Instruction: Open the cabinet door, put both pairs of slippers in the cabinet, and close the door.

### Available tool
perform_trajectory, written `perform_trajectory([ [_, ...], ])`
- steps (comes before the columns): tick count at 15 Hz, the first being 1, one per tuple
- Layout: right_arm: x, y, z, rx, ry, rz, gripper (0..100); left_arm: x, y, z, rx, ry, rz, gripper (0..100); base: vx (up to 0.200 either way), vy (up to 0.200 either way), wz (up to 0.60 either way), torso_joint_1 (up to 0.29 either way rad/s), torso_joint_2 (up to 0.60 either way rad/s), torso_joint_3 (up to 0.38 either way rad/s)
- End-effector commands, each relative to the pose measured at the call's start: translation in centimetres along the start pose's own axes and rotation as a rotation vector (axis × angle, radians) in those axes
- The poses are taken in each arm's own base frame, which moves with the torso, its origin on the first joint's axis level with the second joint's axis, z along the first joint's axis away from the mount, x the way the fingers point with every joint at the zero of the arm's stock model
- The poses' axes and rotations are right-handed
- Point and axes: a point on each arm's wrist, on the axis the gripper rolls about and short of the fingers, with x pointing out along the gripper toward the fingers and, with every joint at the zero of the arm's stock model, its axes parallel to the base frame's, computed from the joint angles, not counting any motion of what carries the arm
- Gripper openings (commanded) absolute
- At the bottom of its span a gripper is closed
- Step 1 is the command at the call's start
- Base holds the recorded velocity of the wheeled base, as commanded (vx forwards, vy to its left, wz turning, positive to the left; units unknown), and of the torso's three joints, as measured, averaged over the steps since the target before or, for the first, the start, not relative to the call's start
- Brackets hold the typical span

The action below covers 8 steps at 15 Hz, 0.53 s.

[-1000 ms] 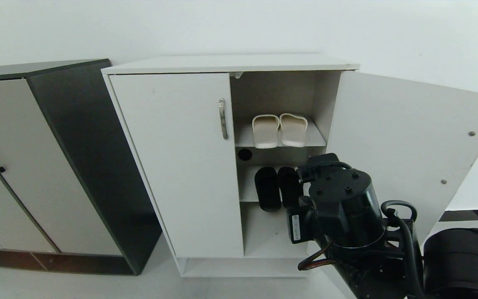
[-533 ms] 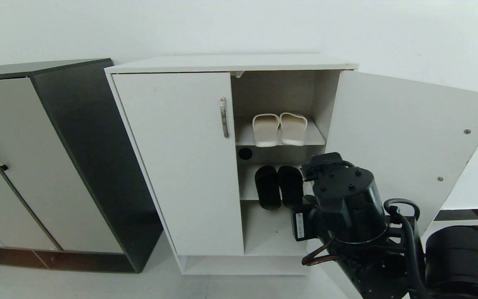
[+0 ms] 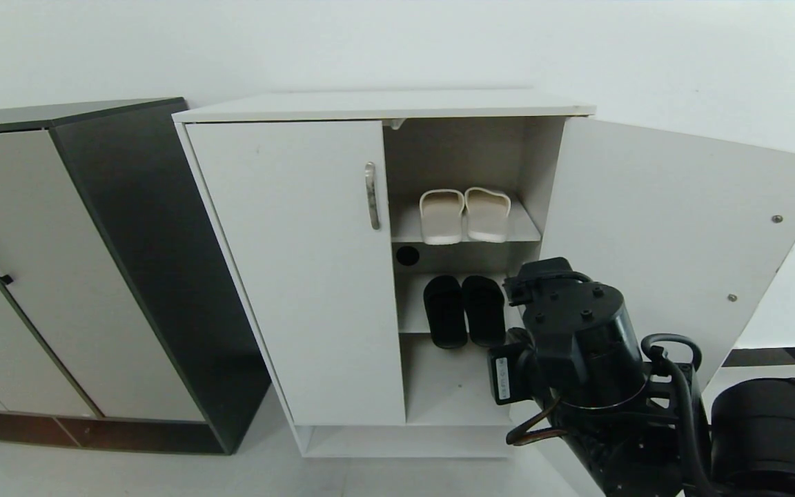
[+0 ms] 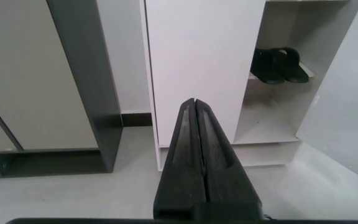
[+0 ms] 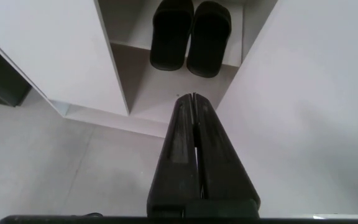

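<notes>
White cabinet (image 3: 384, 105) with its right door (image 3: 666, 235) swung wide open, both pairs shelved inside
The white slippers (image 3: 464, 215) lie side by side on the upper shelf and the black slippers (image 3: 464, 310) on the shelf below, all in the right compartment; the left door (image 3: 294, 269) is closed. The right gripper (image 5: 194, 96) hangs low, on the near side of the open compartment, fingers pressed together, holding nothing. The left gripper (image 4: 195, 102) faces the closed left door, likewise pressed together and empty. A dark cabinet (image 3: 128, 241) stands to the left
</notes>
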Motion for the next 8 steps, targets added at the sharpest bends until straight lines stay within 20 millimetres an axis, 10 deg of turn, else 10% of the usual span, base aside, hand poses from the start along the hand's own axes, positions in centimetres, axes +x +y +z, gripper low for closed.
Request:
perform_trajectory([
  [1,0.01,-0.02,-0.19,-0.005,0.005,-0.001,0,0.0,0.0,0.0,-0.001,0.0,-0.001,0,0.0,0.0,0.0,0.0,0.0,0.0],
  [8,0.04,-0.01,-0.28,-0.018,0.007,0.0,0,0.0,0.0,0.0,-0.001,0.0,-0.001,0,0.0,0.0,0.0,0.0,0.0,0.0],
])
